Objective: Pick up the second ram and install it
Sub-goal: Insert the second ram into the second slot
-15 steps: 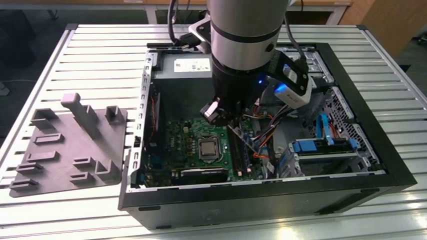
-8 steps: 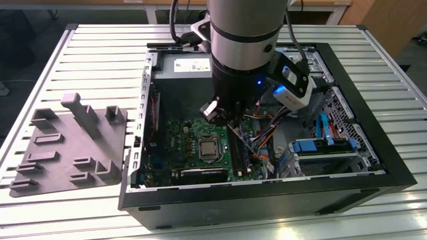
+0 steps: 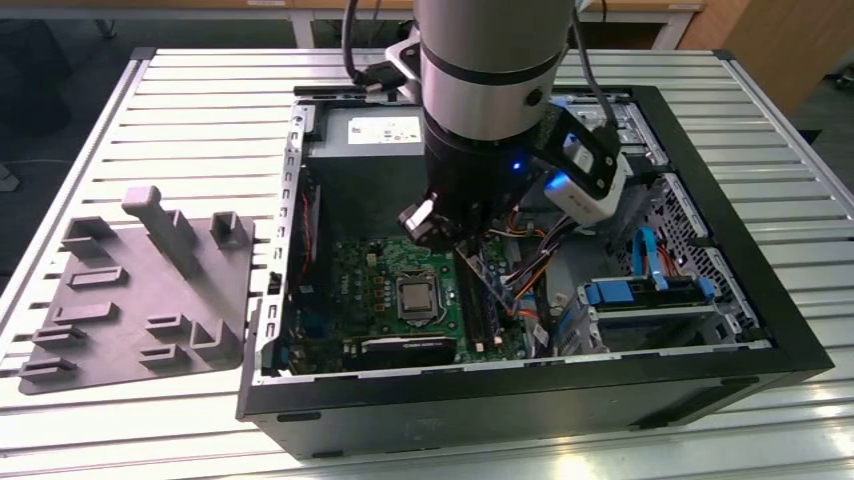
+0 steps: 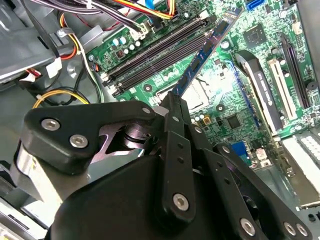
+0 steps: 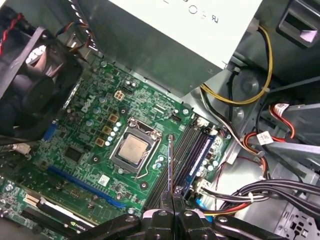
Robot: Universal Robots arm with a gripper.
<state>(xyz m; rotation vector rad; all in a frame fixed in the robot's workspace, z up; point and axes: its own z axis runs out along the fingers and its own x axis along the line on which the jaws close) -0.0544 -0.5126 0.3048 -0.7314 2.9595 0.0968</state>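
My gripper (image 3: 458,243) hangs inside the open computer case, over the green motherboard (image 3: 380,262). It is shut on the second ram (image 3: 485,282), a thin dark stick that slants down from the fingers toward the board. In the second wrist view the ram (image 4: 211,41) runs out from my gripper (image 4: 175,100) and lies skewed across the black memory slots (image 4: 155,50), above them. In the first wrist view the ram (image 5: 170,160) shows edge-on, rising from my gripper (image 5: 173,194) beside the memory slots (image 5: 186,150) and the processor socket (image 5: 134,148).
Bundles of coloured cables (image 5: 235,97) cross beside the slots. A black fan (image 5: 30,95) and the power supply box (image 3: 374,130) stand near the board. A blue drive cage (image 3: 641,292) fills the case's right. A grey moulded tray (image 3: 134,290) lies on the slatted table, left of the case.
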